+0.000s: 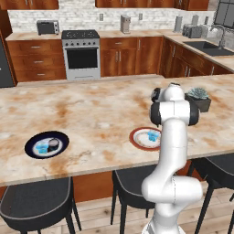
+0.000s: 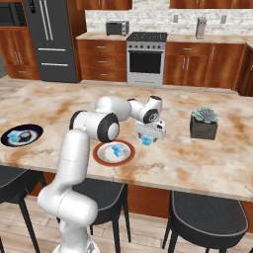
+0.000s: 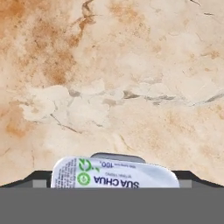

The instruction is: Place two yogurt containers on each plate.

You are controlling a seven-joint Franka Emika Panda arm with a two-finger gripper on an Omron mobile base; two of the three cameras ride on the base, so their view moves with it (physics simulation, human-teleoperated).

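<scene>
In the right base view my gripper (image 2: 147,139) is shut on a light blue yogurt container (image 2: 147,142), held just above the counter, a little right of the red-rimmed plate (image 2: 101,157). The hand view shows that cup's printed lid (image 3: 114,174) clamped between the fingertips (image 3: 41,180). One light blue yogurt container (image 2: 117,149) lies on the red-rimmed plate (image 1: 136,139). The black-rimmed plate (image 1: 32,150) at the counter's left carries a light blue cup (image 1: 42,147) and the dark navy cup (image 1: 54,144).
A potted succulent (image 2: 203,123) in a dark box stands on the marble island to the right of the gripper. Dark stools (image 1: 36,201) line the near edge of the island. Stove, cabinets and sink lie beyond the far side.
</scene>
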